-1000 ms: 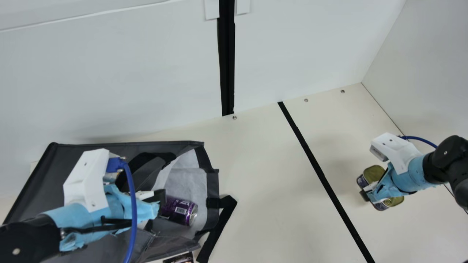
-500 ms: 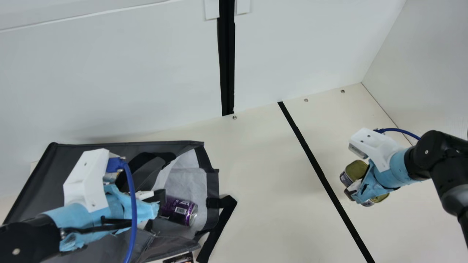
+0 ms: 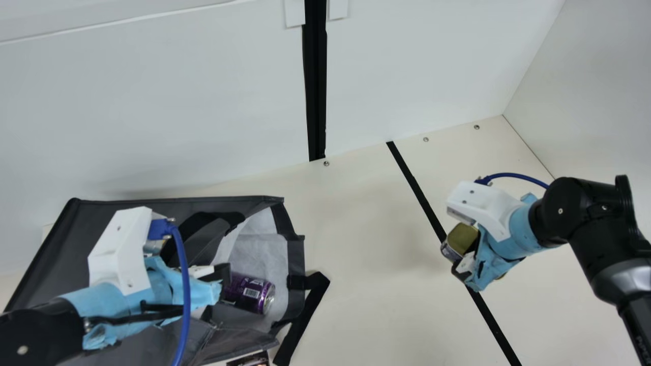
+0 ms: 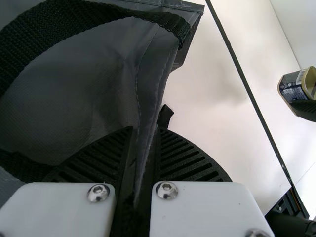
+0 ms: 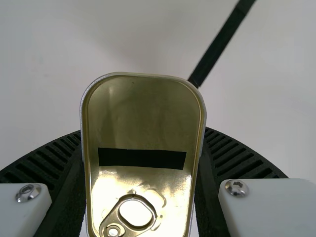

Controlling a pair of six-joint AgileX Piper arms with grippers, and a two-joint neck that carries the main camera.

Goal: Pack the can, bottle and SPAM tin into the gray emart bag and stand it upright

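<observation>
I have moved the gold-lidded metal SPAM tin (image 3: 463,237), gripped in my right end effector (image 5: 144,131), left to the black strip (image 3: 417,193) on the cream counter (image 3: 356,229), advancing its transfer toward the gray soft-sided emart bag (image 3: 56,254), whose edge my left end effector (image 4: 145,129) clamps.

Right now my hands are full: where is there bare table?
Between the gray bag with its strap and the black stripe; also between stripe and side wall, beyond the right gripper. Crowded: the left, where the left gripper pinches the bag, and around the right gripper's tin.
</observation>
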